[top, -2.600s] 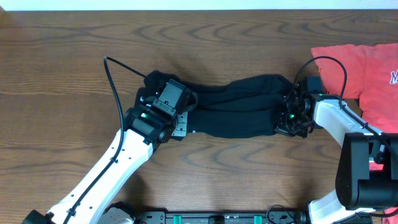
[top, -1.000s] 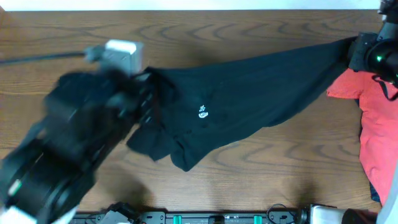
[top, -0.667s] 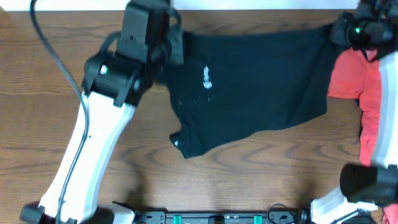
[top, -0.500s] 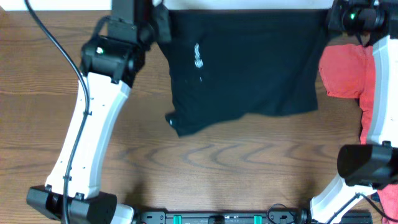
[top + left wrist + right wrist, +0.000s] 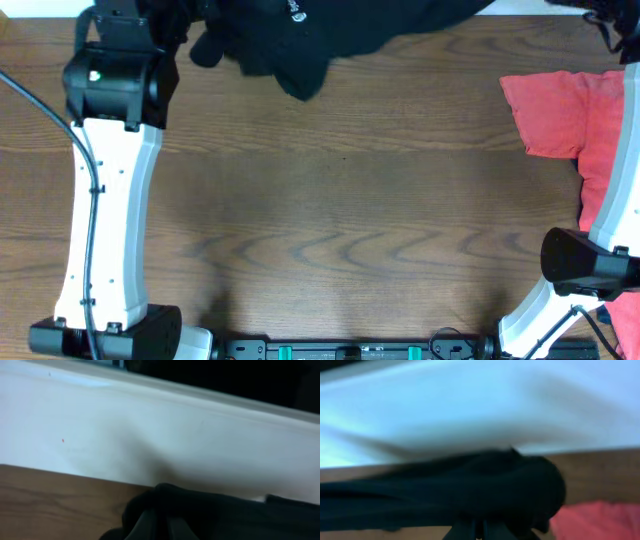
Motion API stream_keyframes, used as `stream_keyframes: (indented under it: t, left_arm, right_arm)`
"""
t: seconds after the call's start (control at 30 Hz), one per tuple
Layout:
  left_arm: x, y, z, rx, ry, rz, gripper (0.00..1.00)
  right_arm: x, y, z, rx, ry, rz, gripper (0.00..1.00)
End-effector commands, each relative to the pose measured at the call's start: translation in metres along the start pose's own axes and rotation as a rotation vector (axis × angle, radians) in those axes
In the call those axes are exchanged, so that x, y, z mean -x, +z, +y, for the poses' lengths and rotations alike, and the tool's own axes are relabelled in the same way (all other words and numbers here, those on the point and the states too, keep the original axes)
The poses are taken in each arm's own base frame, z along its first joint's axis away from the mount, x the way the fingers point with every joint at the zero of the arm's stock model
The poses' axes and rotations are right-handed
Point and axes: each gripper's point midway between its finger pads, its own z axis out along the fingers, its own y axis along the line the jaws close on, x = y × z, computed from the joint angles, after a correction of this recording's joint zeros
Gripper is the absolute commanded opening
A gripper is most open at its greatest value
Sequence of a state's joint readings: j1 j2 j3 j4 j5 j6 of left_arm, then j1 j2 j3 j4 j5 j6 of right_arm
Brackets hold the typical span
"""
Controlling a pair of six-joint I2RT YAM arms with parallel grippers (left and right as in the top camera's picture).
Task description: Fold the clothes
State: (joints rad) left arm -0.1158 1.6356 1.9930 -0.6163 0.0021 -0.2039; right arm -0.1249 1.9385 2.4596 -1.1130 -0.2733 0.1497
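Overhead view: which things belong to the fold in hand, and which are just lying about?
In hand: black fabric T-shirt, lifted at the far edge.
Lying about: red fabric garment, crumpled at the right; brown wooden table.

Overhead: black shirt runs off the top edge, most of it unseen. Left gripper and right gripper are lost past that edge too. Red garment is cropped at right. Both wrist cams are blurred and the fingers show only dimly against the dark cloth, but both grippers hold the lifted shirt.
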Motion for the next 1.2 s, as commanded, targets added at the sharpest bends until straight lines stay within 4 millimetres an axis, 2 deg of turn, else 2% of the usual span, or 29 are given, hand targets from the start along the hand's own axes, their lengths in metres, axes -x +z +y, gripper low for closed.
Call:
stream_keyframes:
  t: [0.0,0.13,0.23,0.3,0.4,0.57,0.73,0.87,1.0,1.17]
  left_arm:
    - [-0.002,-0.009,0.022,0.066,0.007,0.030,0.06]
    - [-0.056,0.001,0.021,0.036,0.007,0.245,0.06]
    - [-0.107,0.009,0.021,0.012,-0.008,0.441,0.06]
    - [-0.136,0.014,0.024,0.012,-0.019,0.549,0.06]
    - [-0.169,0.019,0.028,0.031,-0.026,0.671,0.06]
    - [-0.187,0.017,0.027,0.038,-0.020,0.739,0.06]
    - [-0.202,0.004,0.025,0.048,-0.013,0.812,0.06]
    - [-0.220,-0.006,0.022,0.054,0.002,0.885,0.06]
    - [-0.240,-0.011,0.025,0.061,0.009,0.920,0.06]
    - [-0.268,-0.021,0.035,0.073,-0.009,0.899,0.06]
  right_arm:
    - [-0.017,0.005,-0.035,-0.134,0.044,0.063,0.01]
    - [-0.062,0.019,-0.047,-0.167,0.063,0.244,0.01]
    - [-0.094,0.027,-0.053,-0.180,0.079,0.380,0.01]
    - [-0.109,0.029,-0.054,-0.183,0.082,0.440,0.01]
    - [-0.126,0.029,-0.054,-0.185,0.082,0.516,0.01]
    - [-0.145,0.022,-0.053,-0.189,0.092,0.599,0.01]
    - [-0.175,0.021,-0.049,-0.190,0.102,0.720,0.02]
    - [-0.207,0.030,-0.043,-0.174,0.101,0.821,0.01]
    - [-0.237,0.051,-0.036,-0.162,0.081,0.869,0.02]
    - [-0.257,0.054,-0.038,-0.170,0.090,0.861,0.01]
